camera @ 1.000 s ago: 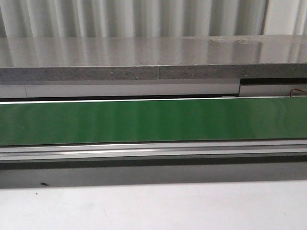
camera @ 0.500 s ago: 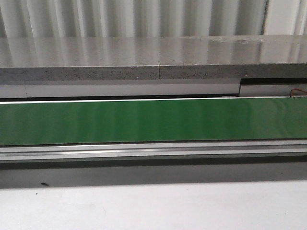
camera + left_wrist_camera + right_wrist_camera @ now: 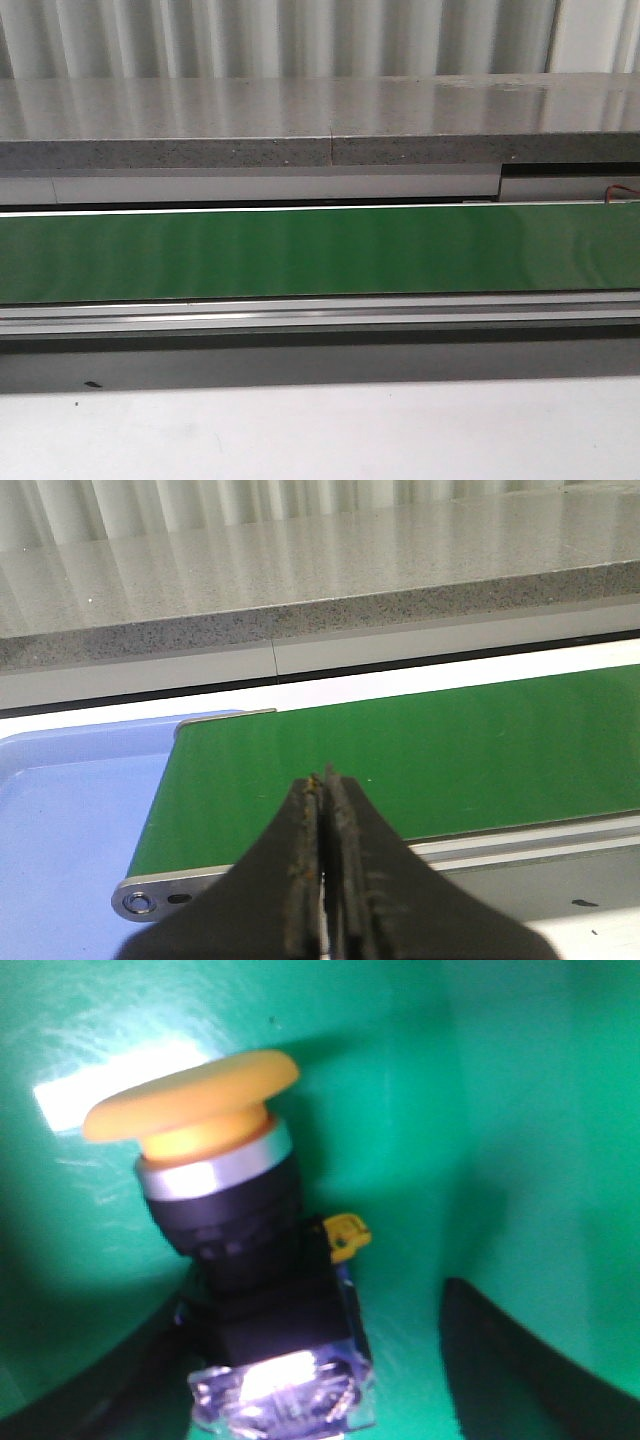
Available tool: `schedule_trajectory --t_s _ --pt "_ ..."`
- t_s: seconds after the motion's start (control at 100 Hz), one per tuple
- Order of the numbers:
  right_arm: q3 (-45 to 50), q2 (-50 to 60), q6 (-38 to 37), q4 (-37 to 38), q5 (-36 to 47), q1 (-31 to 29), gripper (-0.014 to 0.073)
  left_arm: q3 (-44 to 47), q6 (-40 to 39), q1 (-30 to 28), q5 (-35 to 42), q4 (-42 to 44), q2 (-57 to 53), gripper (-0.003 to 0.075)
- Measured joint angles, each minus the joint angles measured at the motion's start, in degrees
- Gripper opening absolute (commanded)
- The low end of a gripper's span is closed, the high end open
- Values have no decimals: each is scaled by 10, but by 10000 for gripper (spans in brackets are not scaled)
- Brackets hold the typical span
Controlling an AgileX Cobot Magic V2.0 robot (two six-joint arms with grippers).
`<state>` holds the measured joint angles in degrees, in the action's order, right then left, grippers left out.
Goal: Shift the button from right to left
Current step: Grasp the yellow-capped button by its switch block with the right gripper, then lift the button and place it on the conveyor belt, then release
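The button (image 3: 225,1210) lies on a green surface (image 3: 400,1080) in the right wrist view, with a yellow mushroom cap, a silver ring, a black collar and a blue-and-clear rear body. My right gripper (image 3: 312,1305) is open around its rear body. One dark finger (image 3: 110,1380) is close beside the body, and the other finger (image 3: 520,1360) stands well apart from it. My left gripper (image 3: 322,778) is shut and empty, over the near edge of the green conveyor belt (image 3: 450,750). Neither gripper nor the button shows in the front view.
A blue tray (image 3: 70,810) sits at the belt's end in the left wrist view. The green belt (image 3: 320,250) runs across the front view with a metal rail (image 3: 320,315) along its near side. A grey stone counter (image 3: 320,120) stands behind it.
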<state>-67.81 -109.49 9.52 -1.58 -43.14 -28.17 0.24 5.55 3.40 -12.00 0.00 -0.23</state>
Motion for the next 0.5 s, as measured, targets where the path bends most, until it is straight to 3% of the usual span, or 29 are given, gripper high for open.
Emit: schedule_trajectory --t_s 0.08,0.13,0.5 --pt "-1 0 1 -1 1 0 191 0 0 0 0 0 0 -20" --pt "-1 -1 1 -1 1 0 152 0 0 0 0 0 0 -20" --pt "-1 42 1 -22 -5 2 146 0 0 0 0 0 0 -21"
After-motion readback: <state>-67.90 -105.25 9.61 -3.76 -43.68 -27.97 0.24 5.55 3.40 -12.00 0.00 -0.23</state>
